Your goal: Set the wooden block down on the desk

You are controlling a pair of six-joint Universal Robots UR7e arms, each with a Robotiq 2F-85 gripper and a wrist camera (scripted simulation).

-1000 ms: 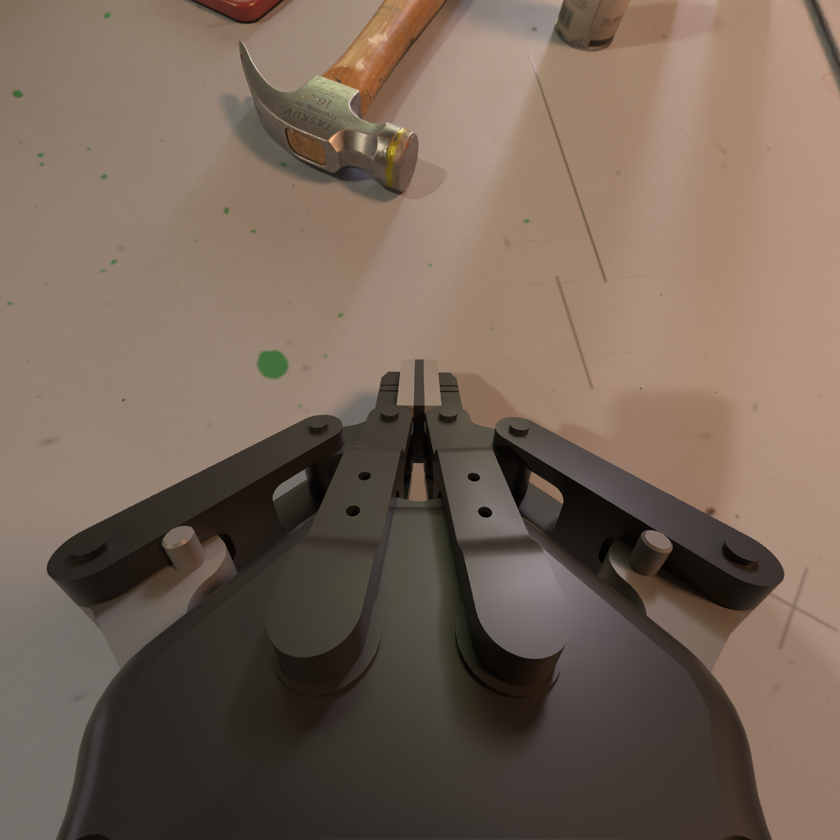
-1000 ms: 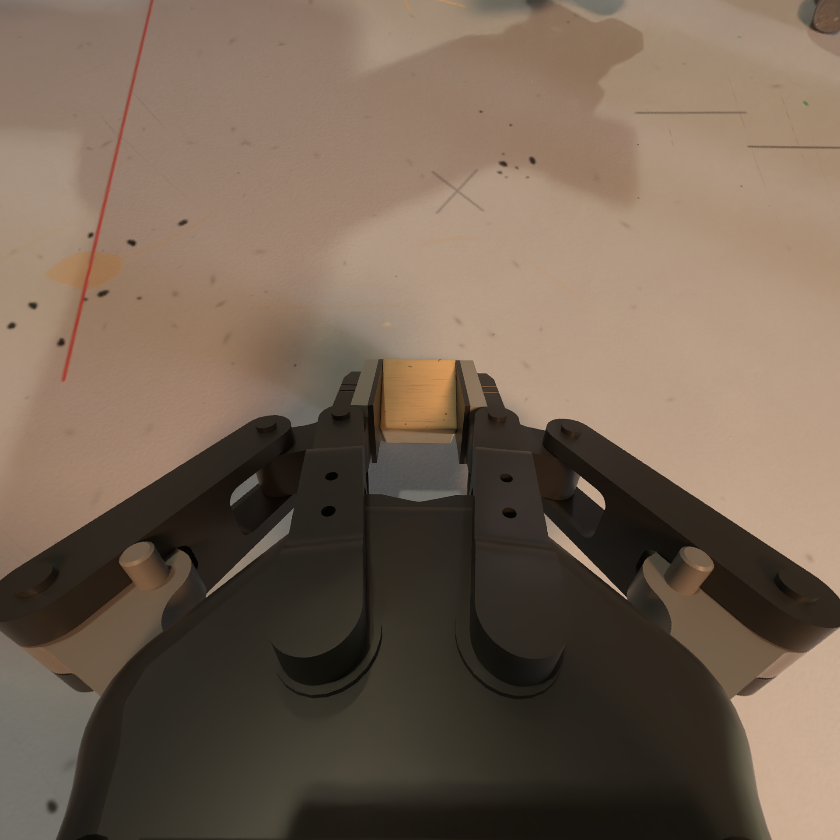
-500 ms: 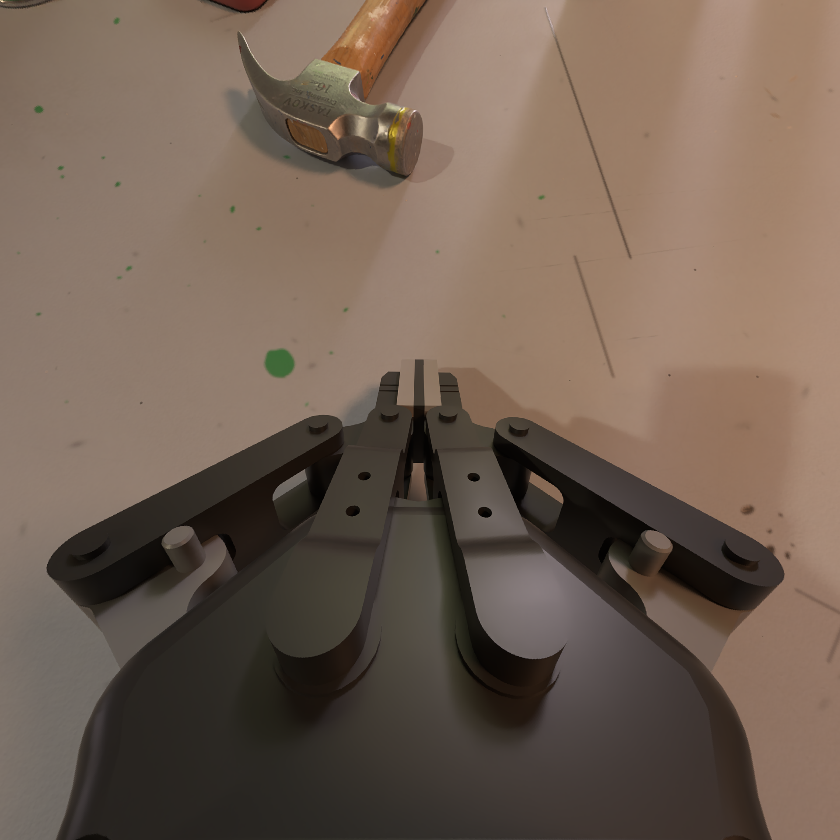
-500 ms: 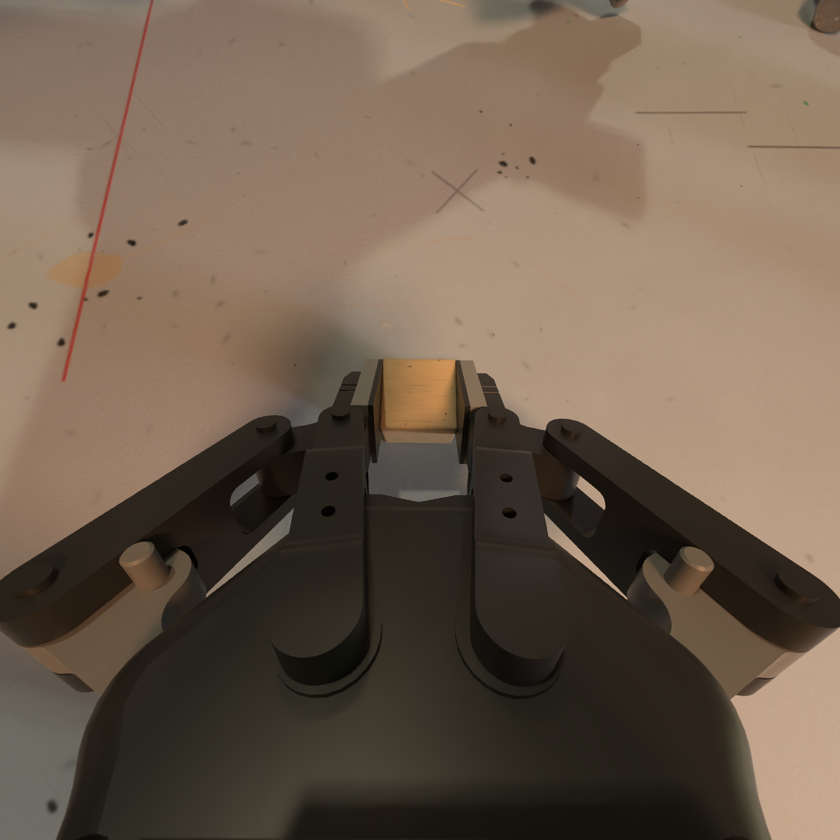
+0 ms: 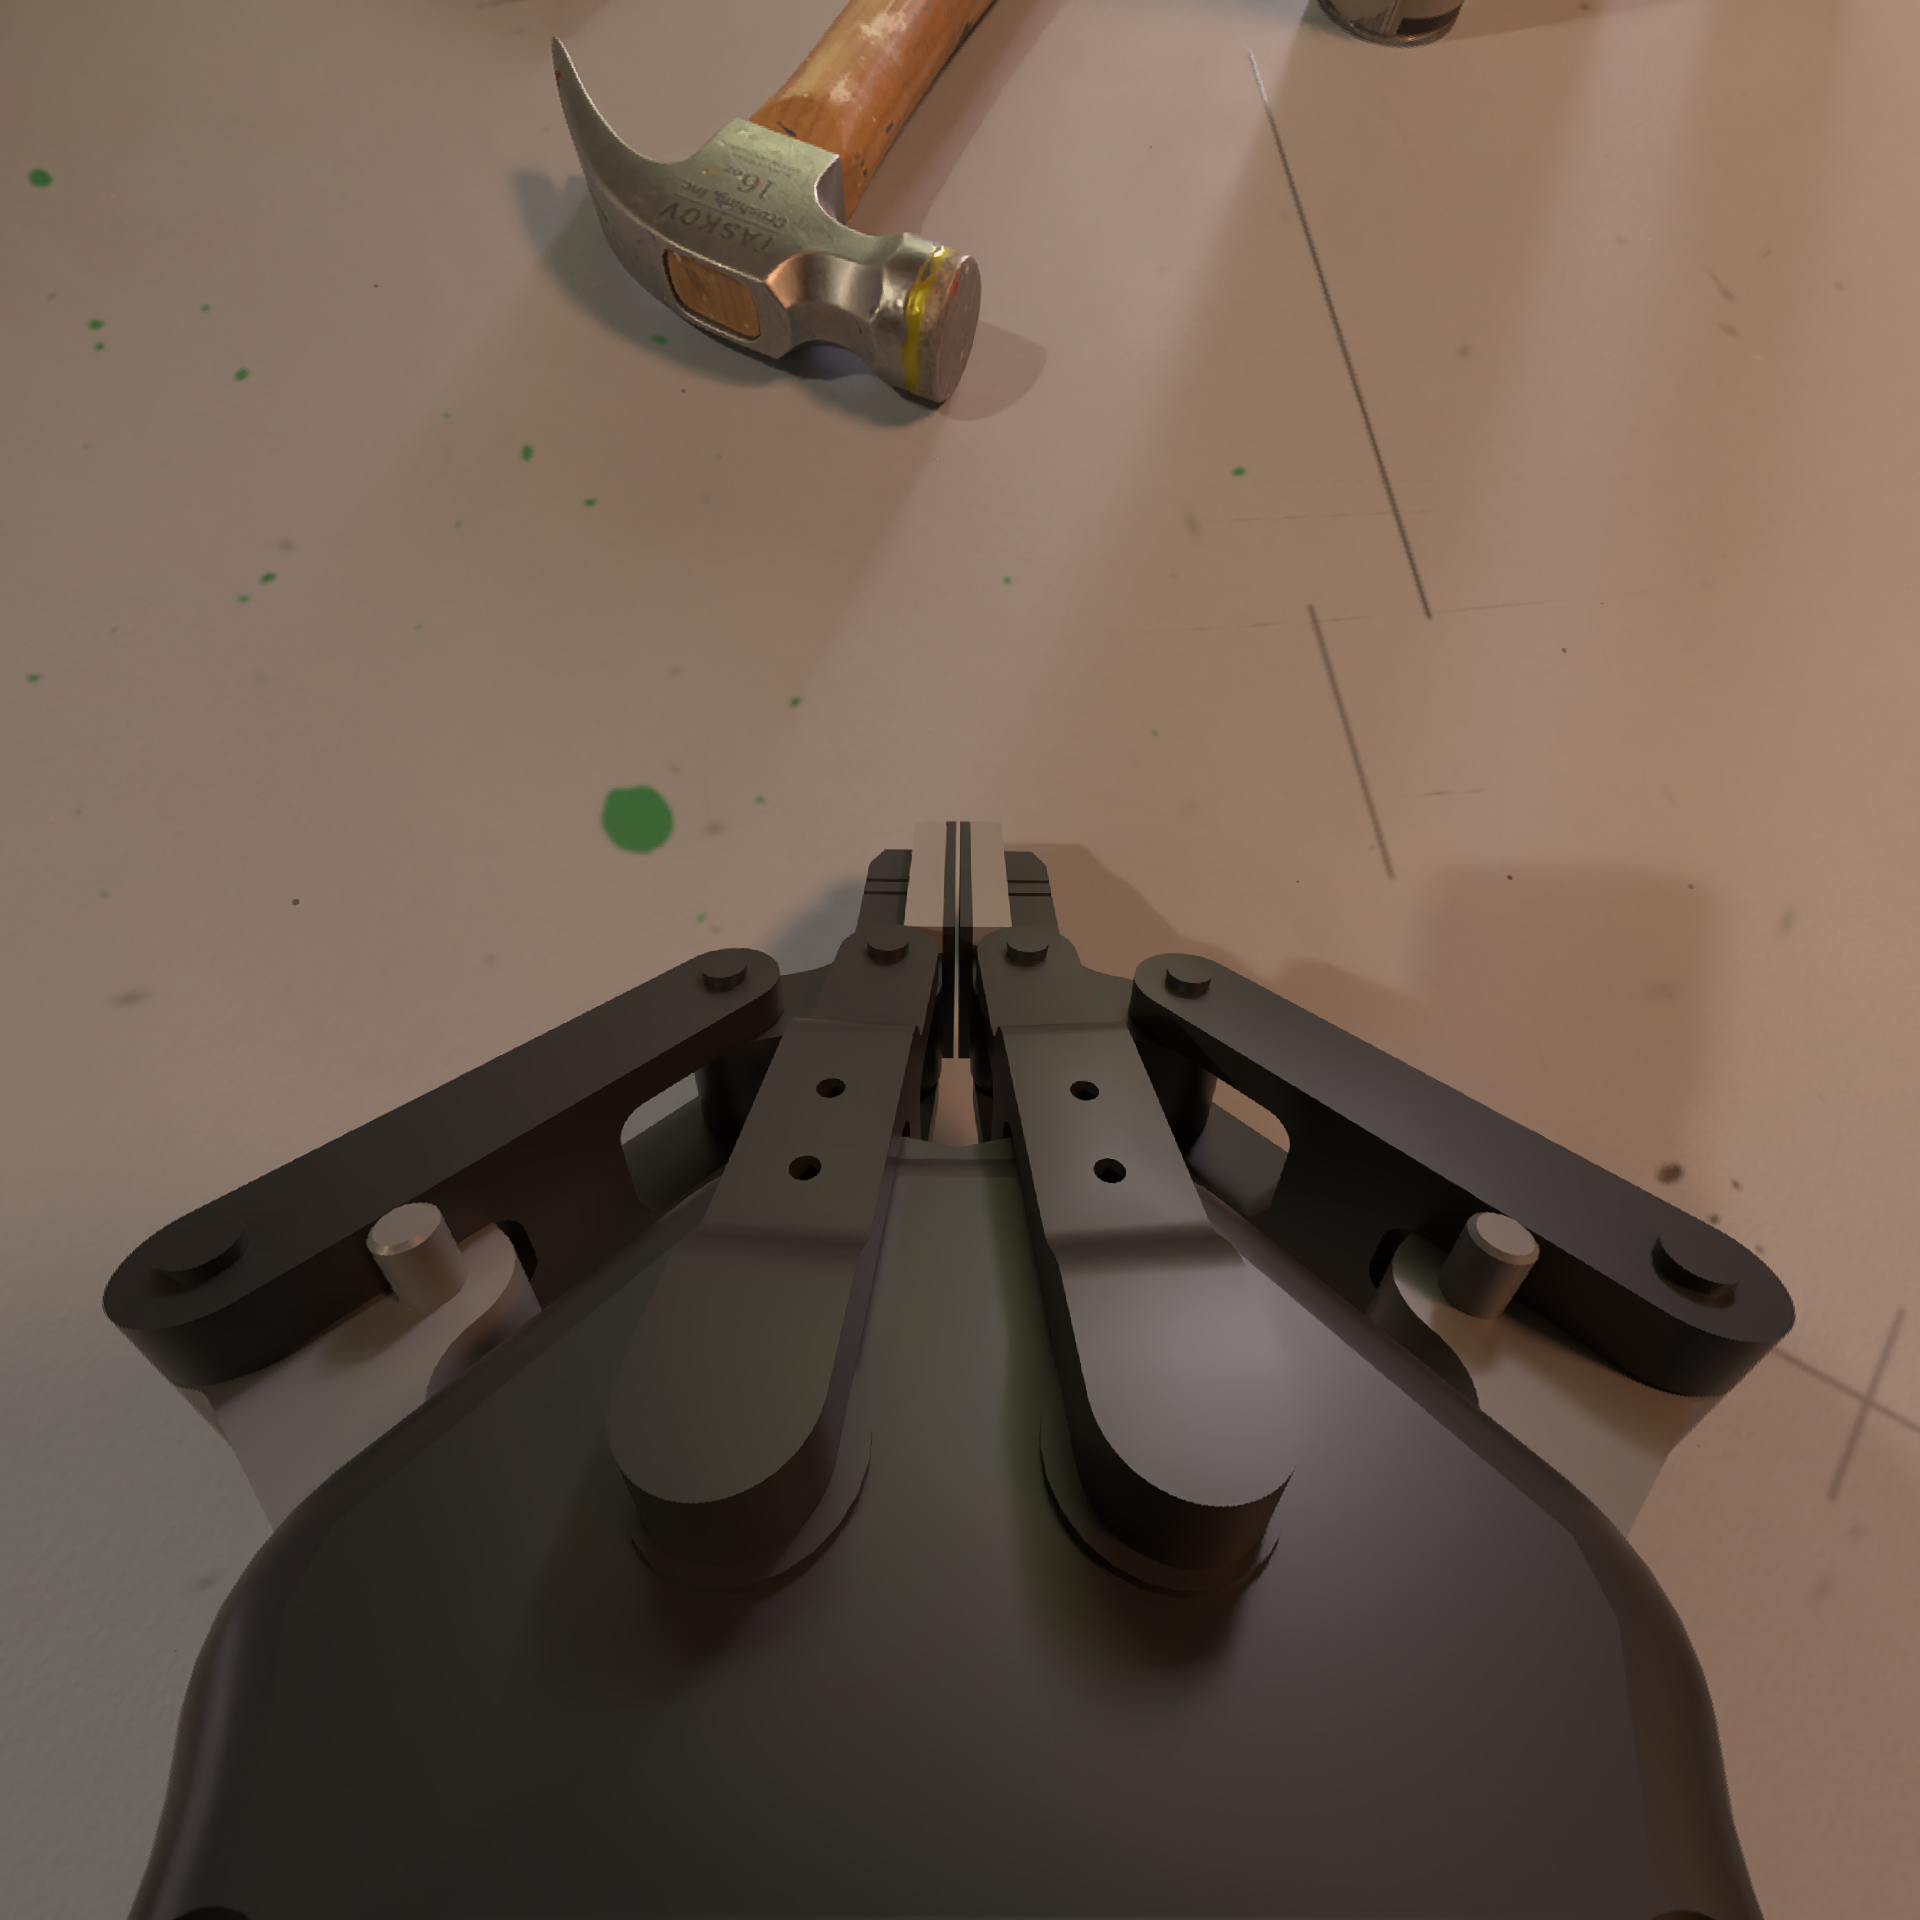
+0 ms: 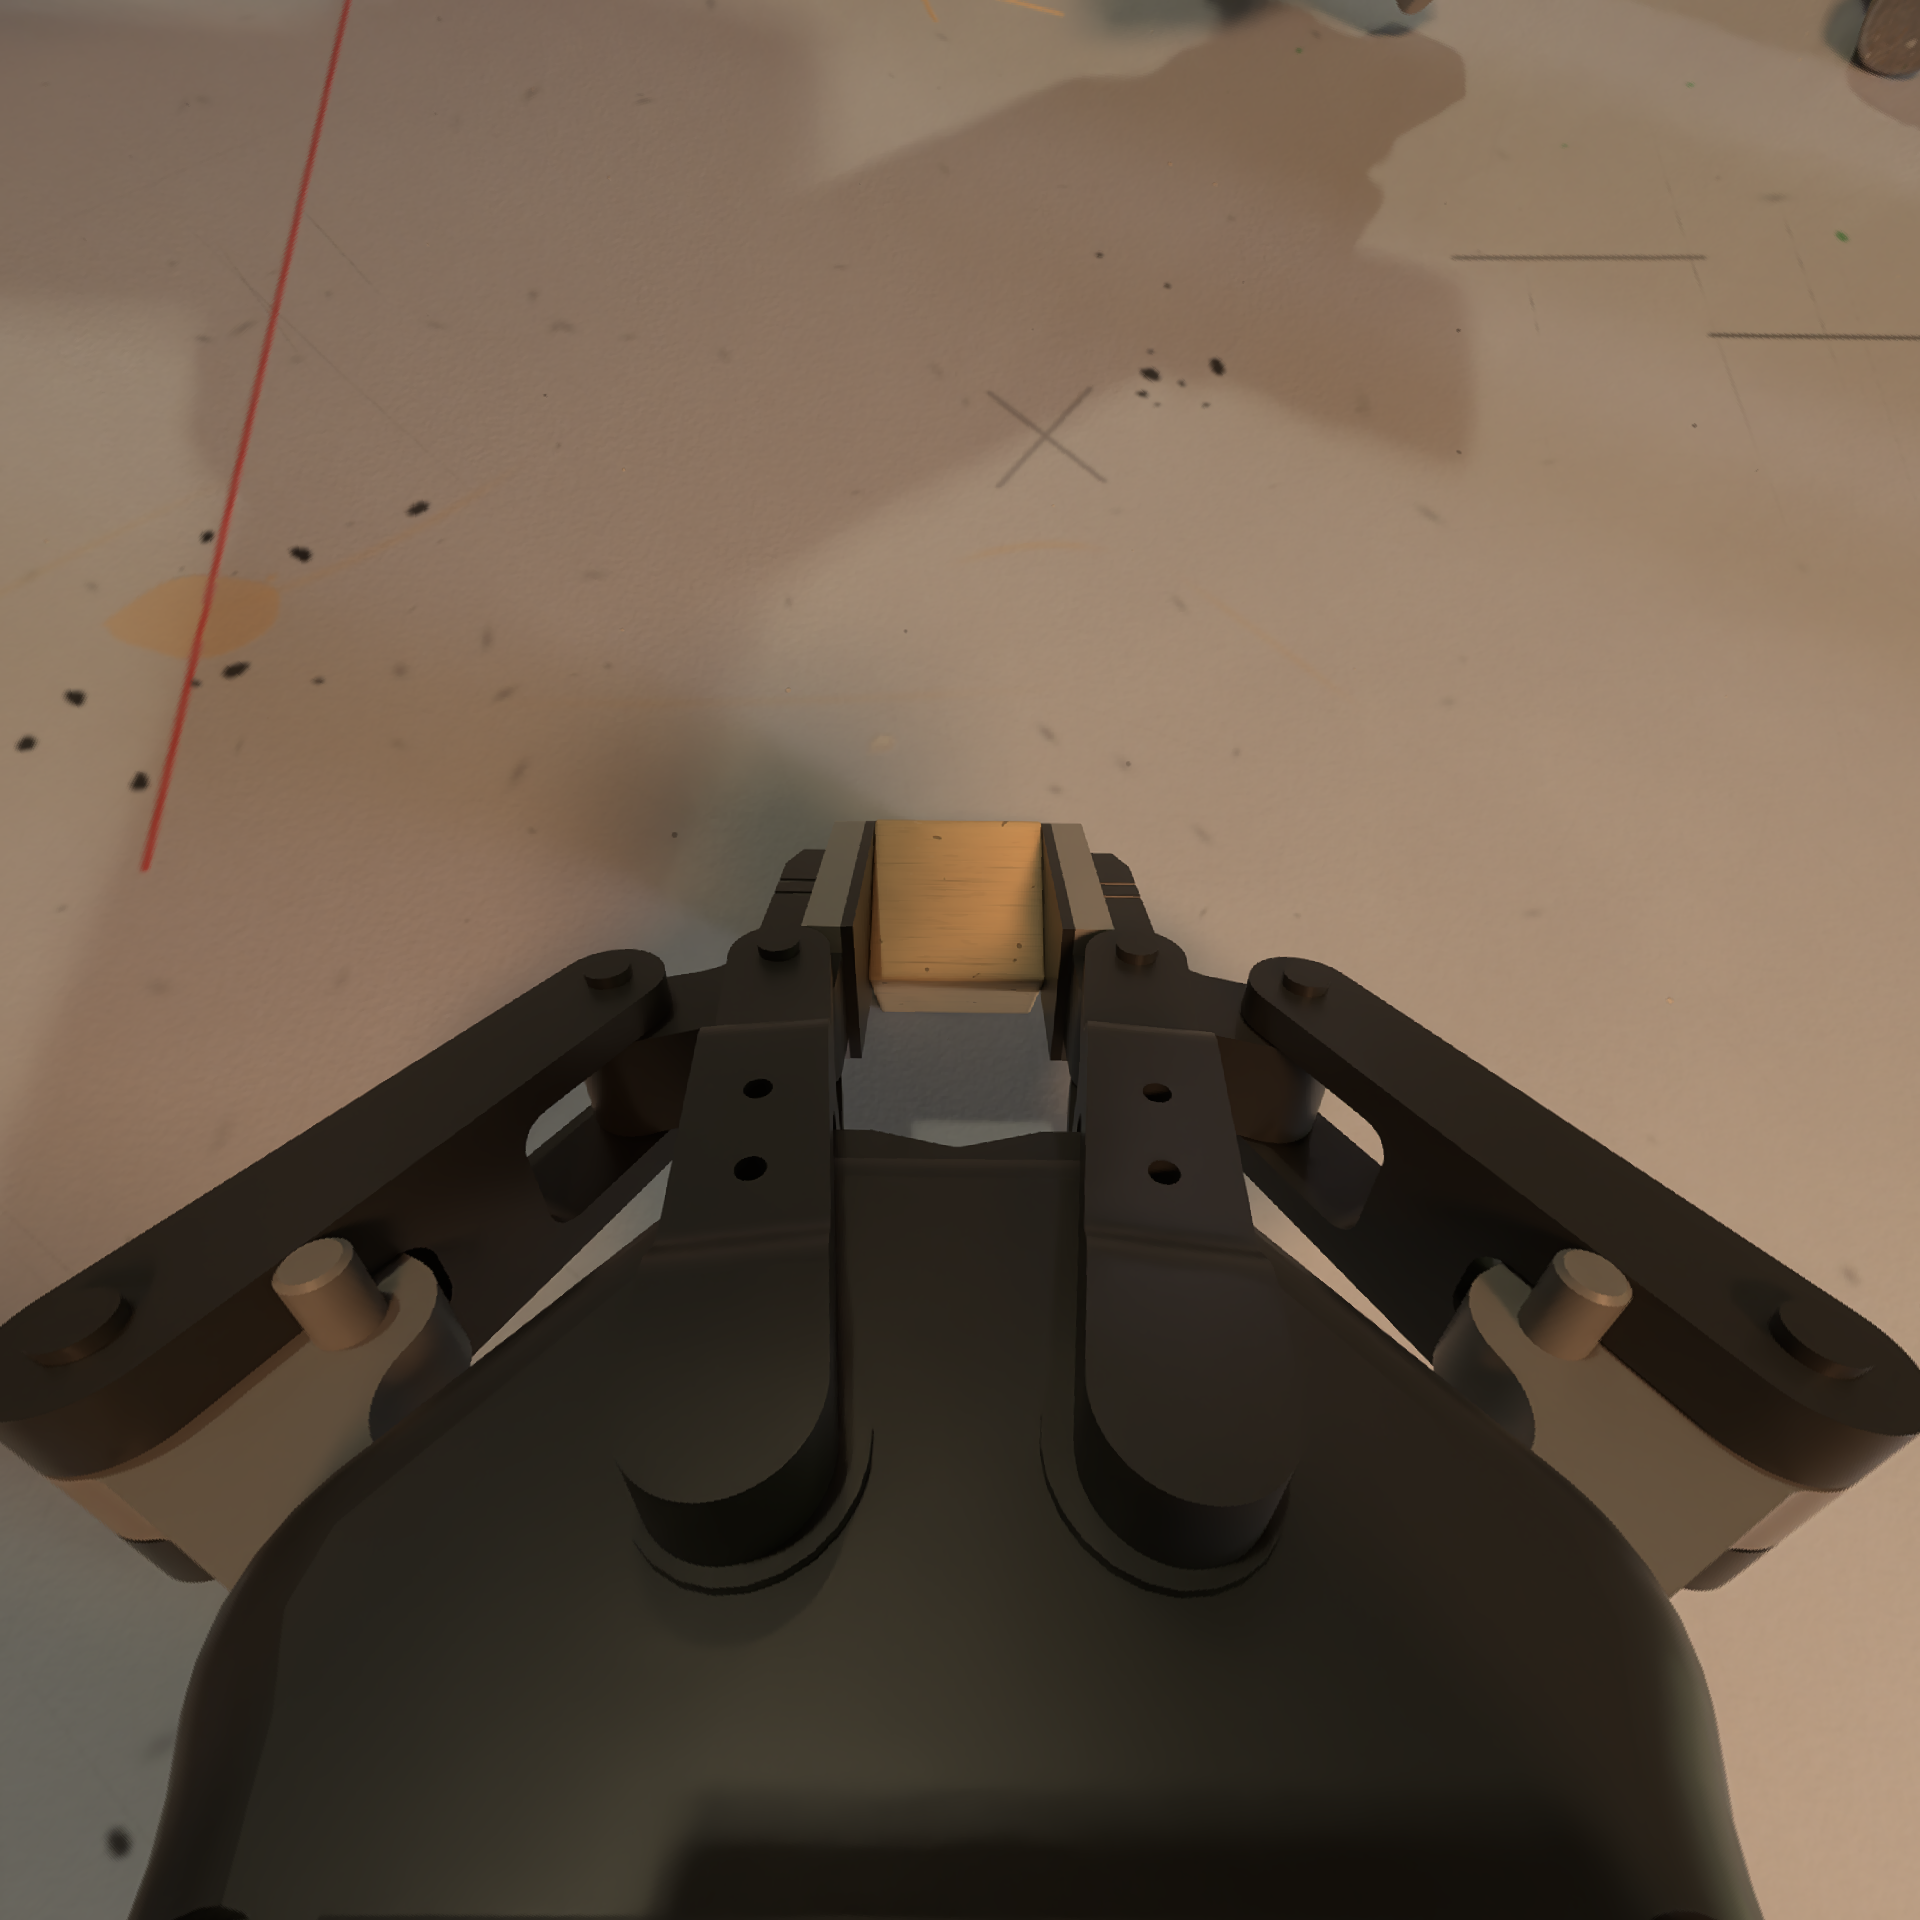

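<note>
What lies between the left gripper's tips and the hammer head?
In the left wrist view, only bare desk with green paint specks separates the shut left gripper from the hammer.

The desk (image 5: 1558, 312) is pale beige, flecked with green paint spots, black specks, thin grey lines and one red line (image 6: 249, 416). The hammer (image 5: 790, 239) has a silver head with a yellow band and an orange-brown handle. The block (image 6: 956, 902) is light golden wood

Warm, dim light; soft shadows on desk (image 6: 1351, 727); edges perhaps stretched.
</note>
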